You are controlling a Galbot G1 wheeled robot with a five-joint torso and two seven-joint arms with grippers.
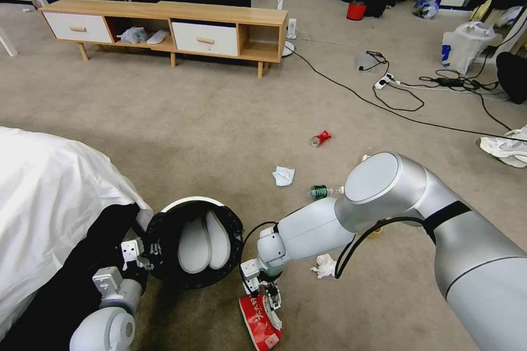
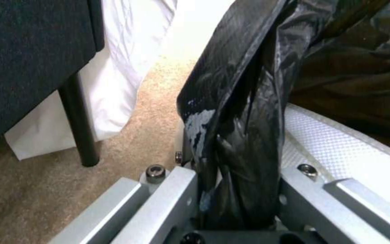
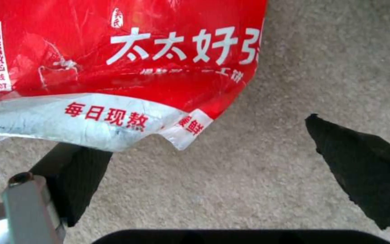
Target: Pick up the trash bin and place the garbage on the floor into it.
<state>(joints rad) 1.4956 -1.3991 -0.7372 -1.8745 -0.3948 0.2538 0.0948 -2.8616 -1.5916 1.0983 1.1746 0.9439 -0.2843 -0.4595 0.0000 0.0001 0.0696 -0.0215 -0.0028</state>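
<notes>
1. My left claw (image 1: 144,252) is clamped on the rim of the trash bin (image 1: 195,241), which I hold low at my left side, tilted so its mouth faces up toward my head.
2. In my left wrist view the black bag (image 2: 244,135) that lines the bin is pinched between my fingers (image 2: 168,200), with the white bin wall just beside them.
3. My right claw (image 1: 263,296) reaches down in front of me, right of the bin, and hangs over the red-and-white wrapper (image 1: 261,321) on the floor (image 1: 219,120).
4. In my right wrist view that claw (image 3: 213,162) is spread wide and grips nothing; one black pad (image 3: 75,179) sits at the wrapper's (image 3: 113,67) torn white edge, the other well clear over bare carpet.
5. A crumpled tissue (image 1: 325,266) lies just right of my right forearm.
6. Farther out lie a second tissue (image 1: 283,175), a green bottle (image 1: 321,192) partly behind my elbow, and a crushed red can (image 1: 320,138).
7. A bed with a white sheet (image 1: 49,203) sits at my left, and a wooden cabinet (image 1: 164,27) stands across the room.
</notes>
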